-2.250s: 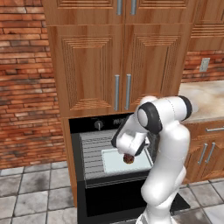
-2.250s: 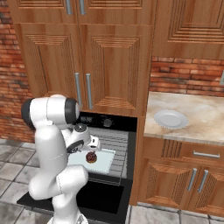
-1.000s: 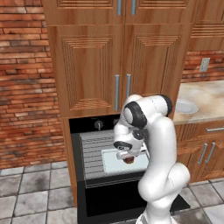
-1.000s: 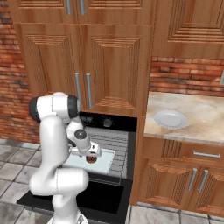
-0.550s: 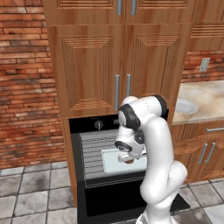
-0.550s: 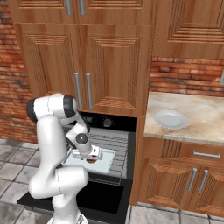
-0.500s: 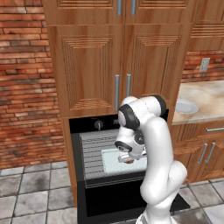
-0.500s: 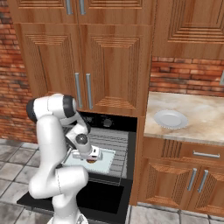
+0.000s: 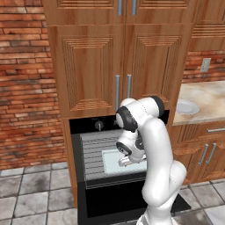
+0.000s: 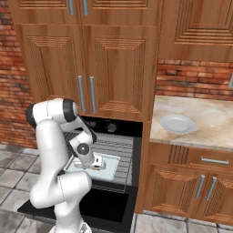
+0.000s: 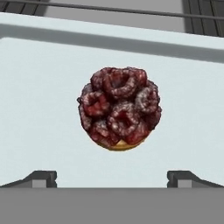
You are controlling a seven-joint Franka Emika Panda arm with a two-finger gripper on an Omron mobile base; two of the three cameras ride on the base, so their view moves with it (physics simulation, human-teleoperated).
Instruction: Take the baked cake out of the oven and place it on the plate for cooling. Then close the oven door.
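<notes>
In the hand view the cake [image 11: 119,114], a small round lump topped with dark red berries on a tan base, sits on a pale flat tray [image 11: 39,109]. My gripper [image 11: 114,179] is open just above it, with one fingertip off to each side and nothing between them. From the base views, my gripper [image 9: 125,161] [image 10: 95,164] reaches into the open black oven [image 9: 101,127] and hovers over the tray [image 9: 110,161]. The oven door [image 9: 127,206] [image 10: 107,200] lies folded down and open. On the counter to the right rests the white plate [image 9: 186,107] [image 10: 177,123].
Wooden cabinet doors with vertical handles [image 9: 116,90] rise above the oven. A beige counter [image 10: 205,123] with drawers below stands to the right. Brick wall [image 9: 26,88] is on the left. The grey wire rack [image 9: 92,151] carries the tray.
The hand has swung down and in over the tray and now covers the cake in both base views. The jaws stayed wide apart. Tray, plate and door have not moved.
</notes>
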